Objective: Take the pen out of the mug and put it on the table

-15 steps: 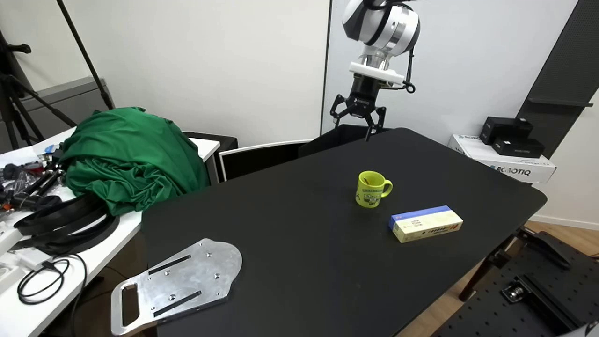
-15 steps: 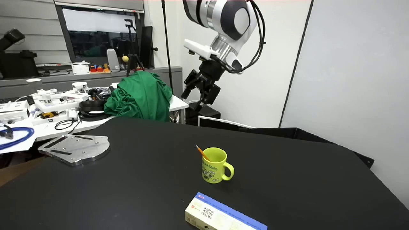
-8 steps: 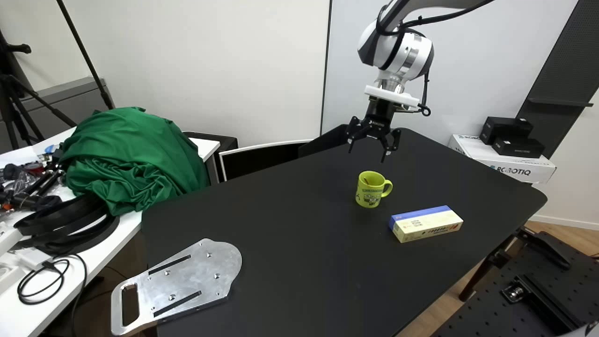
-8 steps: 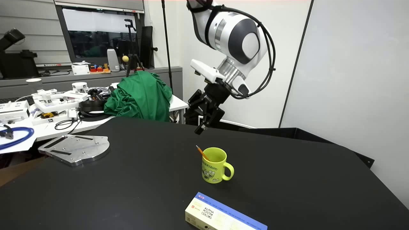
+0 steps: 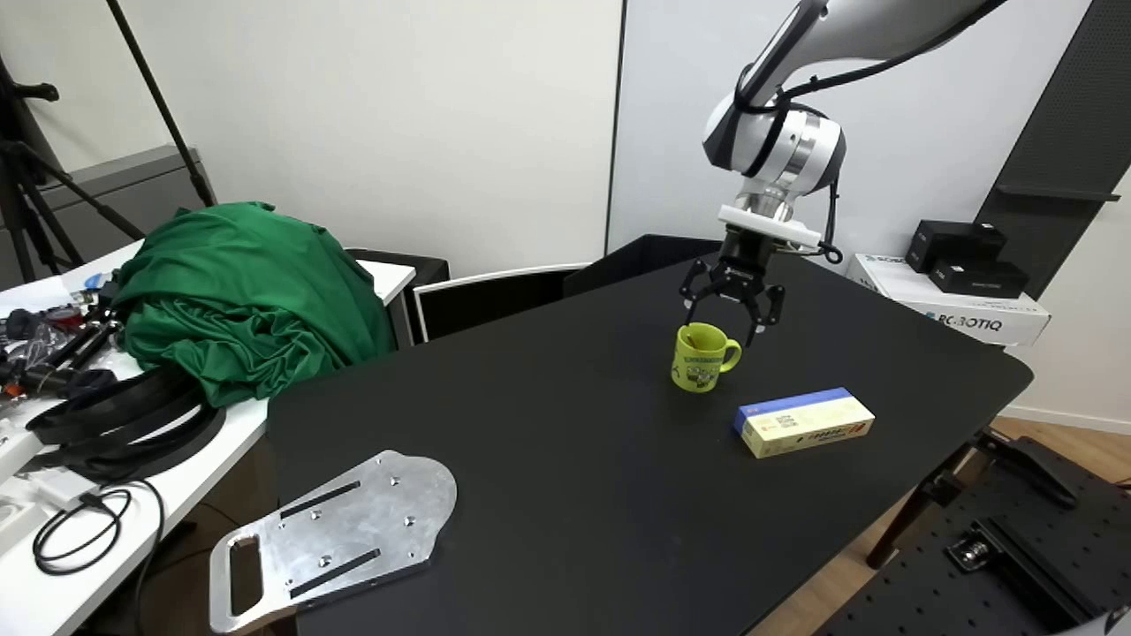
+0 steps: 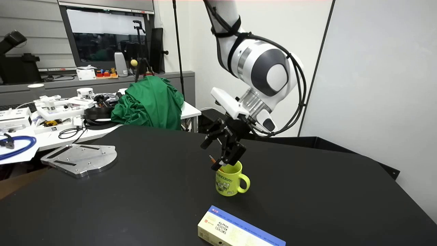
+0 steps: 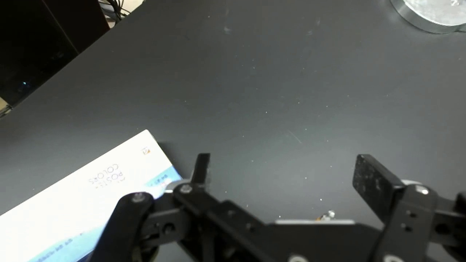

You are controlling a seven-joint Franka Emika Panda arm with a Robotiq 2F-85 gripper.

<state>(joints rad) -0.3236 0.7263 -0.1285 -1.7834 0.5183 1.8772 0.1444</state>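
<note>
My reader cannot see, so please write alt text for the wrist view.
Open end effector above a black table, the pen barely peeking past its body. A printed box lies lower left, part of a metal plate top right.
</note>
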